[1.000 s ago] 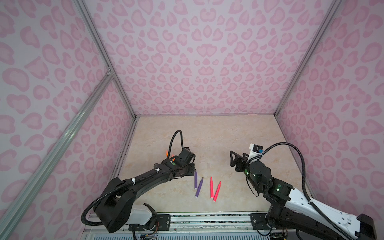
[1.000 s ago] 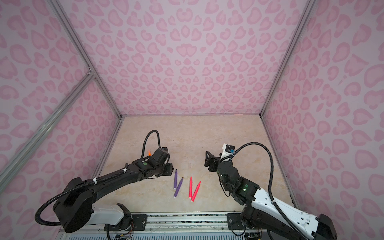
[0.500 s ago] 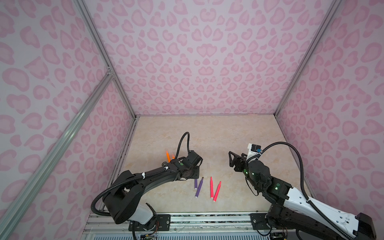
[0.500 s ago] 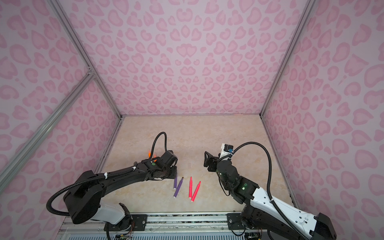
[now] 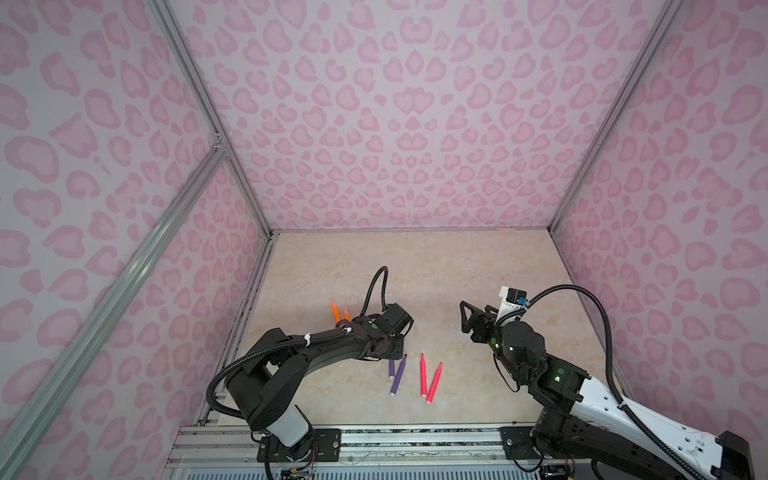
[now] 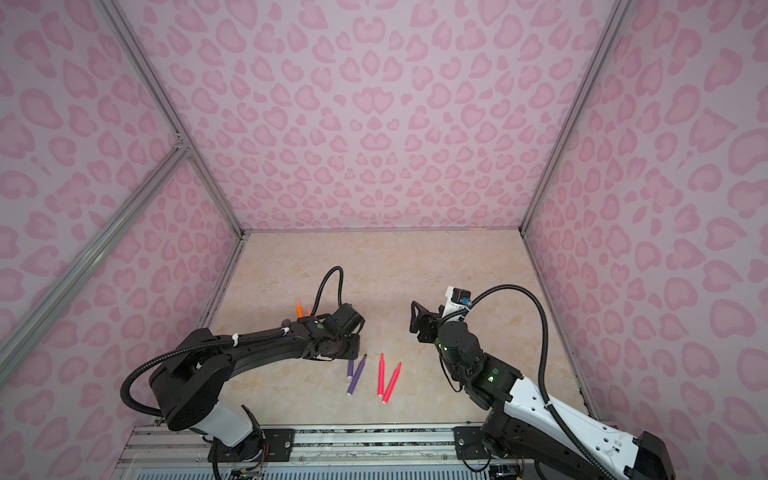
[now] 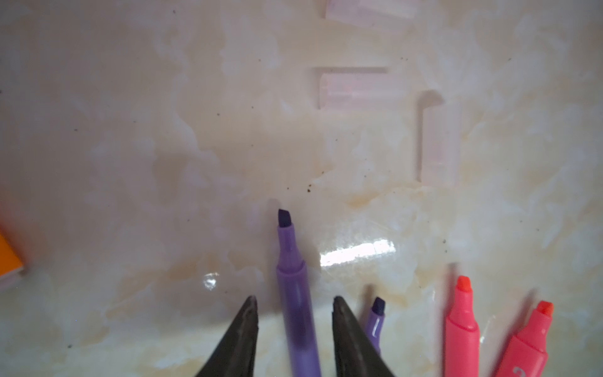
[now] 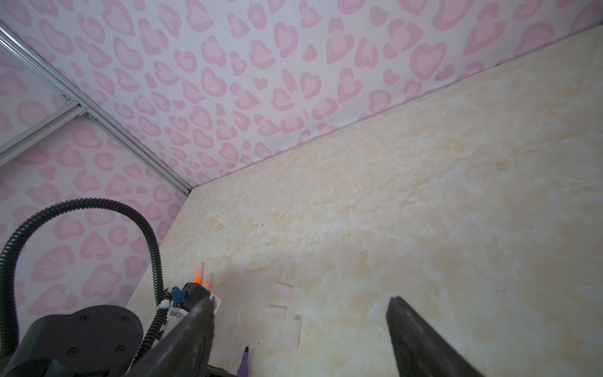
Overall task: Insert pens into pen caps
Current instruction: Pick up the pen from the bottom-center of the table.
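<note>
The left gripper (image 7: 294, 300) straddles a purple highlighter pen (image 7: 293, 284), jaws narrow but clear of its barrel, which runs lengthwise between them, chisel tip pointing away toward the faint clear pen caps (image 7: 355, 88). The right gripper (image 8: 300, 302) hangs wide and empty, farther off. The orange pens (image 5: 335, 311) beyond are half hidden.

Soft even light, white glare on the tabletop (image 7: 357, 253), left wrist view blurred close up.
</note>
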`<state>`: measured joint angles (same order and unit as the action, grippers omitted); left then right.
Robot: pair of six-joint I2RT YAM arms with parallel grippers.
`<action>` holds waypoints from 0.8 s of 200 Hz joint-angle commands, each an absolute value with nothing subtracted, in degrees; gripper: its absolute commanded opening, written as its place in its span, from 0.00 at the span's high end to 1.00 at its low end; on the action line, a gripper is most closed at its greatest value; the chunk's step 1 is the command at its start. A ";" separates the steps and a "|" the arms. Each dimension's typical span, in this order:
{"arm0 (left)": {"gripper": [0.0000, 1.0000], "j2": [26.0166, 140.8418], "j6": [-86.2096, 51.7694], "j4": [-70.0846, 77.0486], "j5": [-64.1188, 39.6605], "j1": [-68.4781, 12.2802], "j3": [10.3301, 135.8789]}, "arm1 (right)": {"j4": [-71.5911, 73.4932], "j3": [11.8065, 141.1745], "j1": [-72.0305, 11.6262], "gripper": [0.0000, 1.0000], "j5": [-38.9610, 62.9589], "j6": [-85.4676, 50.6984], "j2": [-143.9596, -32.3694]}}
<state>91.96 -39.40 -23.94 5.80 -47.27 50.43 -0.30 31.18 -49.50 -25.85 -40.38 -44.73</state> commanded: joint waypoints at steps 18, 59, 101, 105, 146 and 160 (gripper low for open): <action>0.61 93.52 -39.92 -24.49 6.68 -47.27 51.81 | -0.15 30.70 -49.41 0.16 -25.93 -40.78 -44.69; 0.63 95.82 -40.07 -25.92 8.03 -47.74 53.14 | -0.25 30.78 -49.45 0.16 -25.84 -40.78 -44.65; 0.68 96.59 -39.71 -26.99 8.49 -47.90 53.84 | -0.20 30.67 -49.38 0.16 -25.86 -40.78 -44.47; 0.68 96.67 -39.68 -27.07 8.52 -47.96 53.86 | -0.24 30.67 -49.39 0.16 -25.84 -40.78 -44.48; 0.72 97.56 -39.64 -27.45 8.00 -47.96 54.69 | -0.26 30.67 -49.37 0.16 -25.75 -40.78 -44.34; 0.72 97.99 -39.64 -27.39 7.91 -47.90 54.80 | -0.34 30.71 -49.36 0.16 -25.84 -40.78 -44.29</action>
<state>97.14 -39.35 -26.09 7.51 -47.99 54.08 -0.30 31.11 -49.36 -25.50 -40.56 -44.40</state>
